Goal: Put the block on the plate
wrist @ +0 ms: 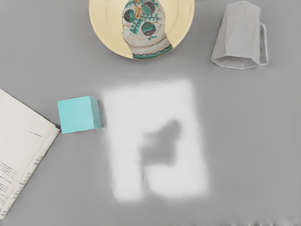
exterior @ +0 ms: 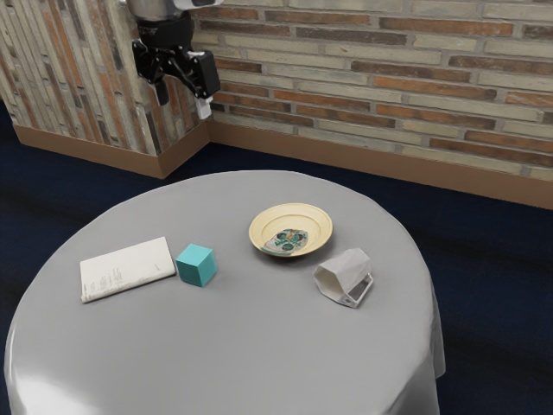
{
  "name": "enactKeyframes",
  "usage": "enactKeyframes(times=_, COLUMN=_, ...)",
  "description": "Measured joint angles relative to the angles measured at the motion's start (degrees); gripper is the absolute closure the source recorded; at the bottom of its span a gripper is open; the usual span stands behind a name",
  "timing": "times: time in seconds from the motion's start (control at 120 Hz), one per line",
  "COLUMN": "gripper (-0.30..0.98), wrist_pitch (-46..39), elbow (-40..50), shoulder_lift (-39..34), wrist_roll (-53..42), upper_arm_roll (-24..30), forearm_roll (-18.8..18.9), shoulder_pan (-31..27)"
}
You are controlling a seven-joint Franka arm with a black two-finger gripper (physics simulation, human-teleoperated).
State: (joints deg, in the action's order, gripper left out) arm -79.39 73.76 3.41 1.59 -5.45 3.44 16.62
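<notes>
"Two fingers standing wide apart, bare space between them: log that as the gripper [exterior: 183, 97]. Position?"

"Raised, well apart from the plate [exterior: 259, 226] and from everything near it. Nothing held."

"And the block [exterior: 196, 265]?"

"On the table [exterior: 242, 346], apart from the plate, toward the exterior view's left and a little nearer that view's camera. Sits flat on one face, sides free of the plate and the mug."

"Other items, with the plate as reference?"

"Book [exterior: 130, 269]: same side of the plate as the block, farther out, one corner close against the block. Cannot tell if they touch. Mug [exterior: 343, 273]: near the plate, toward the exterior view's right, tipped on its side. Plate upright, fruit pattern showing, no block on it."

"Progress, then?"

"None of the placing done, by my reading. Left to do: reach down, grip, lift, carry to the plate, set down, let go."

"Cautions?"

"Two. A finger could catch the book's corner during the grip, and the plate's sloped rim might tilt a block released off centre. Aim for the middle."
</notes>
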Motion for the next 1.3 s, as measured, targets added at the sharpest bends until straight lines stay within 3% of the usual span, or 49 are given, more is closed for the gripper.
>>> enactKeyframes(times=0.175, gripper=0.0, wrist_pitch=-1.84, elbow=3.07, shoulder_lift=0.17, wrist_roll=-0.46, upper_arm_roll=-0.35, forearm_roll=2.25, shoulder_pan=3.68)
enactKeyframes(times=0.275, gripper=0.0, wrist_pitch=-3.08, elbow=3.62, shoulder_lift=3.28, wrist_roll=0.16, upper_arm_roll=-1.12, forearm_roll=0.43, shoulder_pan=2.48)
enactKeyframes(times=0.483, gripper=0.0, wrist_pitch=-13.57, elbow=18.69, shoulder_lift=6.14, wrist_roll=1.71, upper_arm_roll=-2.42, forearm_roll=-3.66, shoulder_pan=2.23)
enactKeyframes(times=0.667, gripper=0.0, wrist_pitch=-24.42, elbow=26.92, shoulder_lift=9.39, wrist_roll=-2.18, upper_arm_roll=-4.43, forearm_roll=-4.88, shoulder_pan=2.13)
enactKeyframes(times=0.908, gripper=0.0, wrist_pitch=-35.54, elbow=28.47, shoulder_lift=14.86, wrist_roll=-9.56, upper_arm_roll=-7.19, forearm_roll=-4.8, shoulder_pan=1.73)
enactKeyframes(times=1.3, gripper=0.0, wrist_pitch=-44.56, elbow=28.55, shoulder_lift=20.78, wrist_roll=-21.59, upper_arm_roll=-9.69, forearm_roll=-6.47, shoulder_pan=-7.52)
